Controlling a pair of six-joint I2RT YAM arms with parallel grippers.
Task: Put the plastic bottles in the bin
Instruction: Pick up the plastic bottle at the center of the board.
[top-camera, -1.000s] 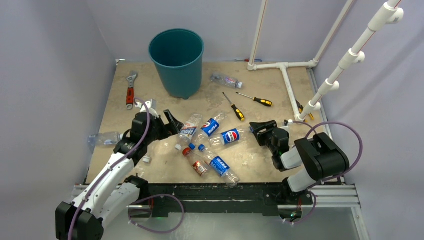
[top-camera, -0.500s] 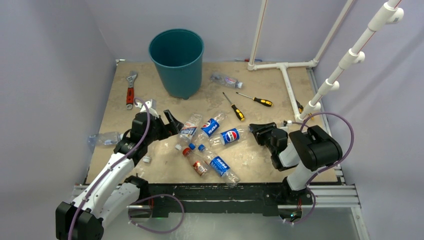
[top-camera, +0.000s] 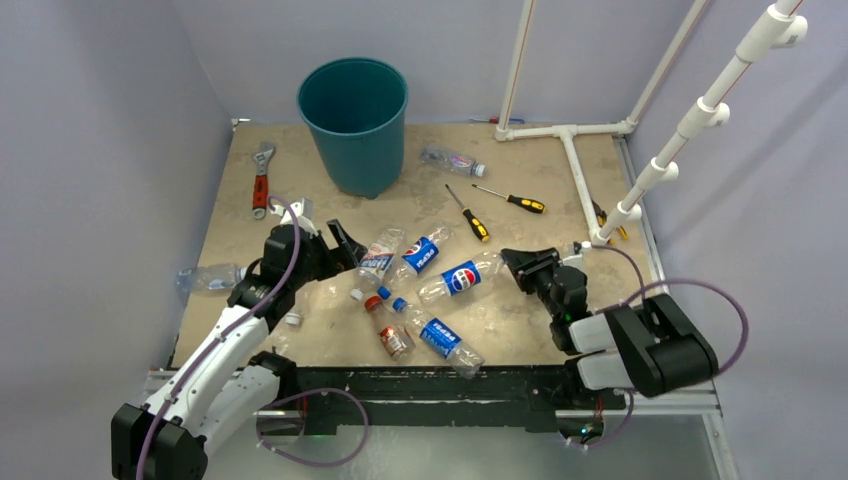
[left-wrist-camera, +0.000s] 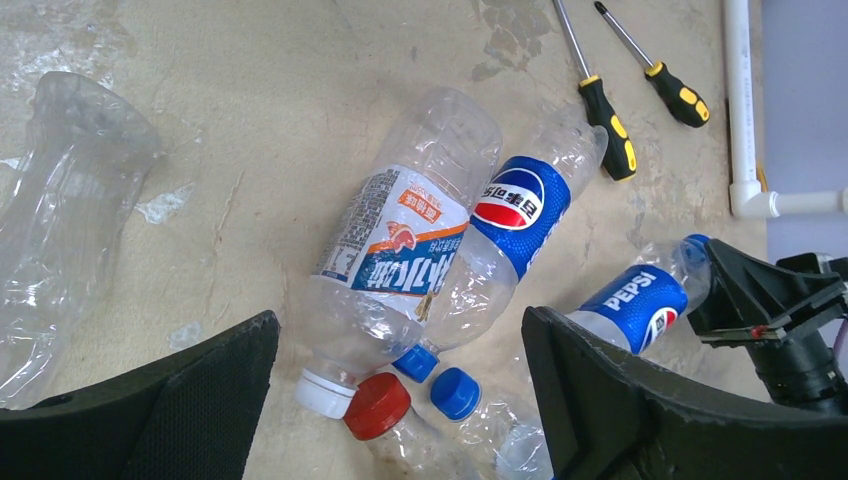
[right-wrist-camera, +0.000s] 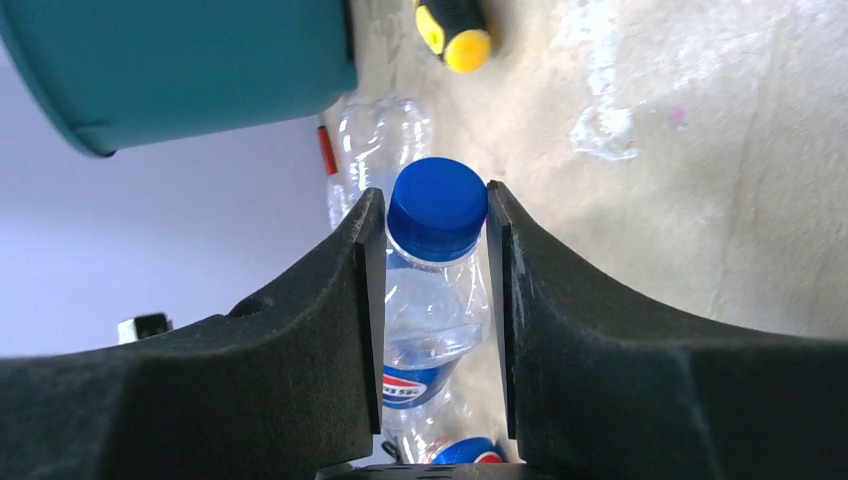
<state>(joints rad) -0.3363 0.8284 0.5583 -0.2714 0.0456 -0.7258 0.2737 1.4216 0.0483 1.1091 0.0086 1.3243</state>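
- Clear plastic, crushed and labelled, is strewn over the sandy table (top-camera: 300, 190). Nearest the arm bases, a red-capped bottle (top-camera: 390, 327) and a blue-labelled bottle (top-camera: 438, 337) are seen lying side by side.
- Just beyond, the right gripper (top-camera: 515, 263) is shown closed on the blue cap (right-wrist-camera: 437, 205) of a Pepsi bottle (top-camera: 461, 277), with a black finger pressed to either side of the cap. Whether the bottle's body is clear of the table cannot be told.
- The left gripper (left-wrist-camera: 398, 325) is held wide open over the pile, with nothing gripped. Beneath it, a white-capped bottle (left-wrist-camera: 400, 240) with an orange-and-blue label is pictured touching a second Pepsi bottle (left-wrist-camera: 515, 215).
- A flattened bottle (top-camera: 208, 277) is seen at the table's left edge.
- Farther back, two yellow-and-black screwdrivers (top-camera: 468, 214) (top-camera: 512, 200) are laid right of centre, and a red-handled wrench (top-camera: 261, 180) on the left.
- A small bottle (top-camera: 452, 160) is shown near the teal bin (top-camera: 353, 120), which is stood upright at the far edge, well apart from both grippers.
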